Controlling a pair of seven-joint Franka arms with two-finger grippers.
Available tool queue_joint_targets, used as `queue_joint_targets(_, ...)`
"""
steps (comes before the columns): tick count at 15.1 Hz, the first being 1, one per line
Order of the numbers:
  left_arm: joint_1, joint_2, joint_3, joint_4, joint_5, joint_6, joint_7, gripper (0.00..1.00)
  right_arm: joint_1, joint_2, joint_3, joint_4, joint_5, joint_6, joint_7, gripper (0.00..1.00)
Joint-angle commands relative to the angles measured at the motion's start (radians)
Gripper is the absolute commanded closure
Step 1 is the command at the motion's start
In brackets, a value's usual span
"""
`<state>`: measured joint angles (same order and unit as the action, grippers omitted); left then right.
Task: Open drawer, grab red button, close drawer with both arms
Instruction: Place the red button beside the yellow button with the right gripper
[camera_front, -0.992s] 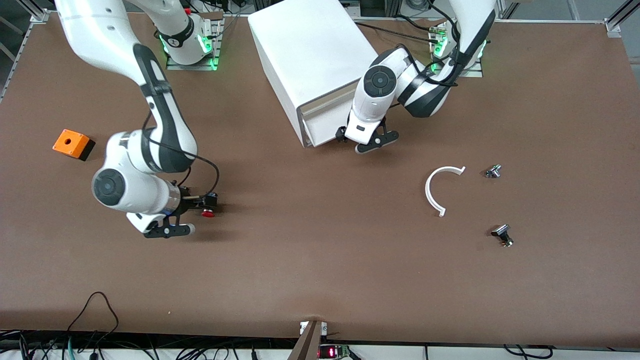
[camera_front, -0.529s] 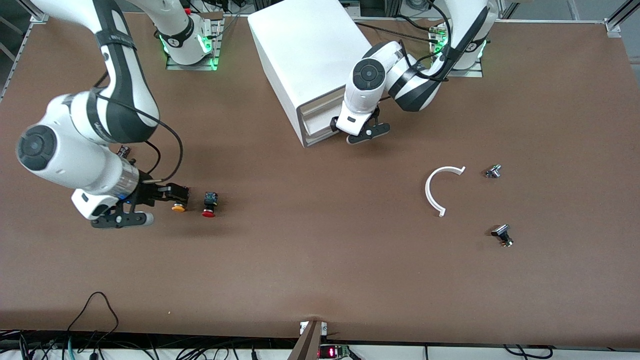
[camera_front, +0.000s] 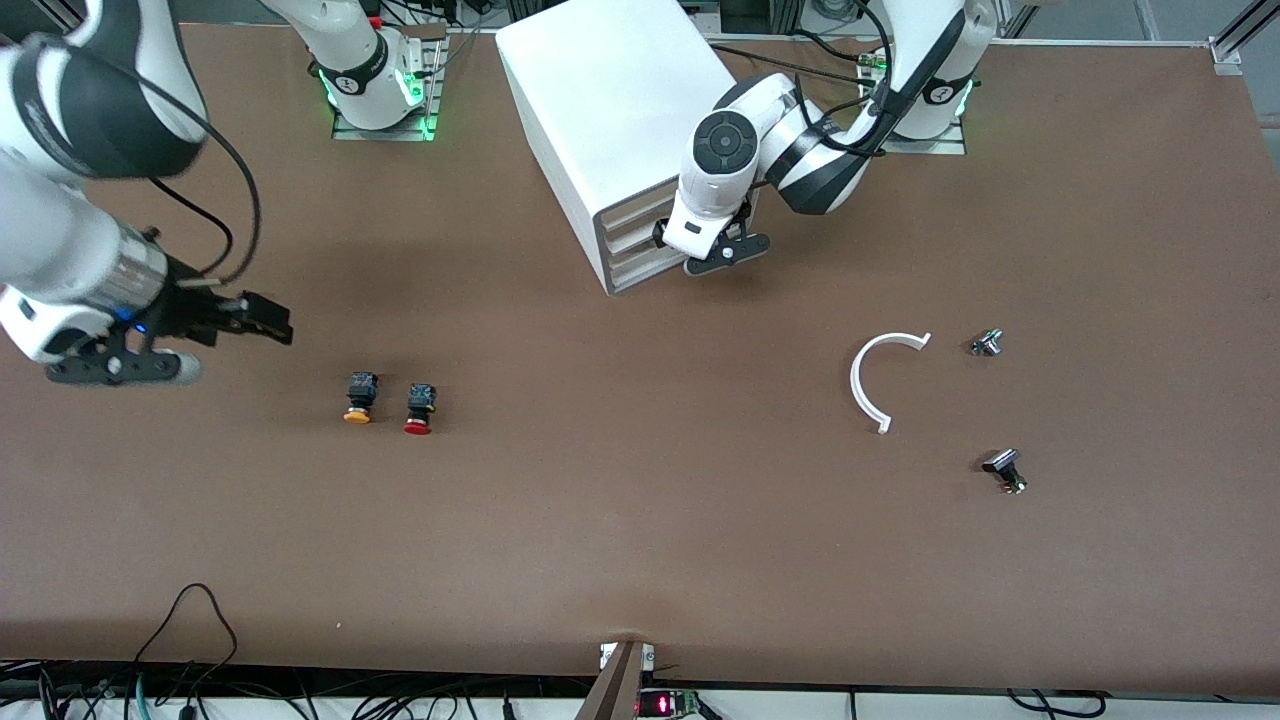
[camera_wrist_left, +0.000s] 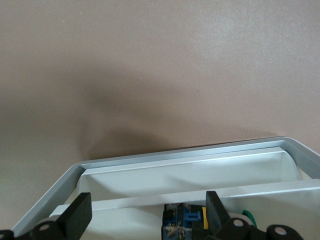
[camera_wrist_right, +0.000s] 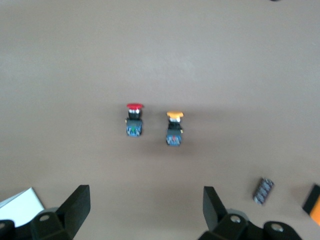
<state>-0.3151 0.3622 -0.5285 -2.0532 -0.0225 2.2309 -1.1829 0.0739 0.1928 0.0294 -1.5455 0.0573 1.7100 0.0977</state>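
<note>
Button (camera_front: 418, 410) on table, well apart from open, empty right claw (camera_front: 262, 320)

Brown table (camera_front: 640, 560), matte surface.

Orange-yellow capped push button (camera_front: 359, 397) lies on its side, cap toward the front camera, black body away from it; toward the right arm's end of the table.

White curved plastic strip (camera_front: 870, 380), an open C-shaped arc, flat on the table toward the left arm's end.

Two small metal parts near the strip: one (camera_front: 987, 343) just beside the arc's upper tip, the other (camera_front: 1004, 470) nearer the front camera, dark head with a short stem.

Small dark striped component (camera_wrist_right: 263, 190) visible in the right wrist view, lying tilted on the table; type unclear.

Cables (camera_front: 190, 640) trail along the table's front edge.
</note>
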Motion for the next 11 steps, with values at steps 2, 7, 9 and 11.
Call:
queue_joint_targets(2, -0.004, -0.006, -0.008, -0.001, -0.022, -0.028, -0.003, 0.01, -0.097, -0.13, 0.099, -0.07, -0.017, -0.052, 0.028, 0.0)
queue_joint_targets(7, -0.002, -0.015, -0.01, 0.004, -0.024, -0.033, -0.001, 0.0, -0.095, -0.207, 0.098, -0.09, -0.028, -0.101, 0.028, 0.0)
queue_joint_targets(9, 0.007, -0.016, -0.01, 0.025, -0.024, -0.052, 0.005, 0.01, -0.094, -0.23, 0.099, -0.091, -0.04, -0.118, 0.062, 0.0)
queue_joint_targets(11, 0.031, -0.016, -0.007, 0.082, -0.022, -0.141, 0.012, 0.0, -0.088, -0.266, 0.101, -0.116, -0.057, -0.121, 0.114, 0.0)
